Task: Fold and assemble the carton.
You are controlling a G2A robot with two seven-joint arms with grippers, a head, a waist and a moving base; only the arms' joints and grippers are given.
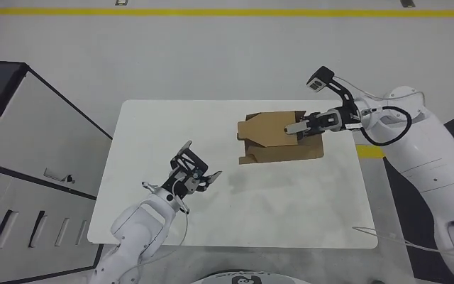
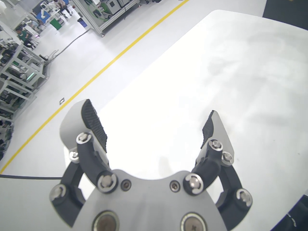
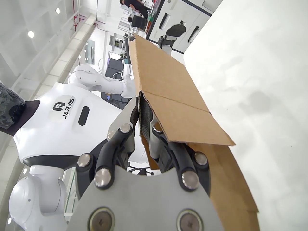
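The right pincer [image 1: 289,129] is pinching the barely folded brown cardboard carton [image 1: 273,140]; the left pincer [image 2: 150,115] is sitting wide apart.

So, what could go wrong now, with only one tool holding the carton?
1. The right tool pinches only a thin flap edge of the carton; the cardboard may slip out or crease wrongly.
2. The left tool hangs open, apart from the carton, so nothing steadies it; it may swing in the air when the flap is pulled.
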